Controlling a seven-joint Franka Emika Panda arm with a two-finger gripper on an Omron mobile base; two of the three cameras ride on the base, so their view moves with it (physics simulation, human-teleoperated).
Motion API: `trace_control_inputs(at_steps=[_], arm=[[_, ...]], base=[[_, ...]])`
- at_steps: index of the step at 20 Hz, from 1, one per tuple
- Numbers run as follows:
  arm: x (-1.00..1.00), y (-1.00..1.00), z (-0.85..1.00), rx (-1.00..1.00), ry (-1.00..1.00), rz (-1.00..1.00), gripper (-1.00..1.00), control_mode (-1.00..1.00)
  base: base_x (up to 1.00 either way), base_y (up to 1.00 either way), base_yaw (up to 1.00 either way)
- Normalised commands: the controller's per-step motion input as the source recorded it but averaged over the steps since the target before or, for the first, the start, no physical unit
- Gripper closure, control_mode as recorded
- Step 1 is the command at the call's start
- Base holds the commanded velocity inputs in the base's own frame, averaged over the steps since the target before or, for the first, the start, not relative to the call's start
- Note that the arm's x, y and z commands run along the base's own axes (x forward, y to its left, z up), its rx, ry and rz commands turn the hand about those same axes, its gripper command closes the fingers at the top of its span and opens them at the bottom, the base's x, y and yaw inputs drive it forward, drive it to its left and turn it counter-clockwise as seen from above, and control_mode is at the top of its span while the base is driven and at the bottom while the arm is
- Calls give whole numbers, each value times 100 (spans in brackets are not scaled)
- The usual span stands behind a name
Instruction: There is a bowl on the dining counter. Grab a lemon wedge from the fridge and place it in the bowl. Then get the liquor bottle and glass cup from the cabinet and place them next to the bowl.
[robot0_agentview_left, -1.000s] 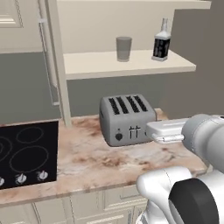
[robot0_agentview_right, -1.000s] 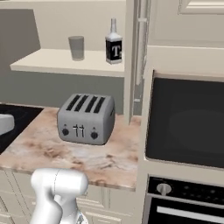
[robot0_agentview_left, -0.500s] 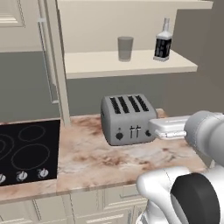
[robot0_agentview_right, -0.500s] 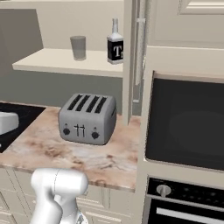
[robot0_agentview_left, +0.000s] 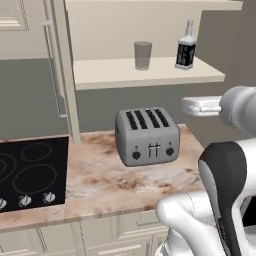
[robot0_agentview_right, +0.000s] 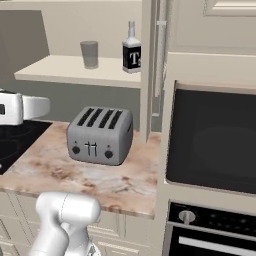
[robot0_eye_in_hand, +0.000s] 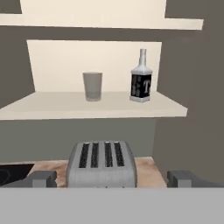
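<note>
Hand view: gripper (robot0_eye_in_hand: 112, 178) at bottom edge, jaws spread wide and empty; glass cup (robot0_eye_in_hand: 92, 86) and liquor bottle (robot0_eye_in_hand: 141, 82) stand apart on the cabinet shelf (robot0_eye_in_hand: 52, 105), upper centre, well beyond the fingertips.

A: Lighting? Even, diffuse, moderately bright; no glare anywhere, and no visible shadow lies beneath the toaster (robot0_agentview_left: 147, 136).

B: Picture quality? Rendered, slightly soft; the wall behind the toaster is dim grey, with no blur or edge distortion.

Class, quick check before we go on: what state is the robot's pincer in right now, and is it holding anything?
Pincer: open, jaws spread wide on either side of the toaster in the hand view, holding nothing.
</note>
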Motion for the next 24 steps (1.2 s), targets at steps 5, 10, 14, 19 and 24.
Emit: trace_control_inputs(at_steps=[5, 10, 14, 19, 24], arm=[[40, -52, 36, 0, -4, 0, -100, -100], [37, -29, 5, -3, 0, 0, -100, -100], [44, -4, -11, -6, 0, -2, -100, -100], [47, -11, 5, 0, -11, -1, -100, -100], [11, -10, 5, 0, -4, 0, -100, -100]], base=[[0, 0, 0], [0, 0, 0], [0, 0, 0], [0, 0, 0], [0, 0, 0]])
